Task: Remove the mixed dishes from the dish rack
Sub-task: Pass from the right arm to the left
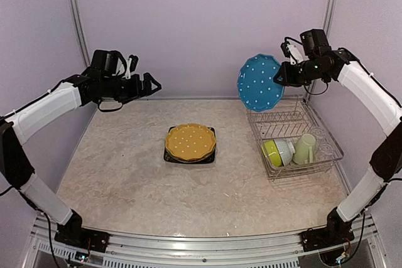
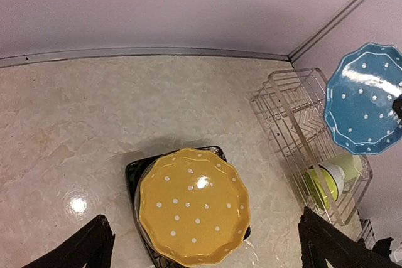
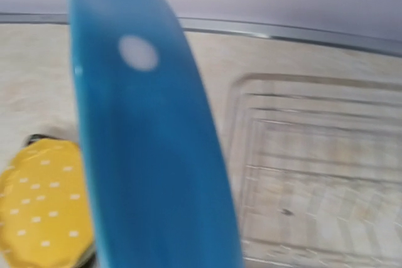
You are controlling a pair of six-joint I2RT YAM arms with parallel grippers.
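My right gripper is shut on the rim of the blue white-dotted plate, holding it on edge in the air above the far left corner of the dish rack. In the right wrist view the blue plate hides my fingers. Inside the rack's near end lie a lime bowl, a white bowl, a pale green mug and clear glasses. The yellow plate rests on the black square plate at the table's middle. My left gripper hangs open high on the left, holding nothing.
The left wrist view looks down on the yellow plate, with the rack and the blue plate to its right. The back wall and side rails enclose the table. The rack's far rows of prongs stand bare.
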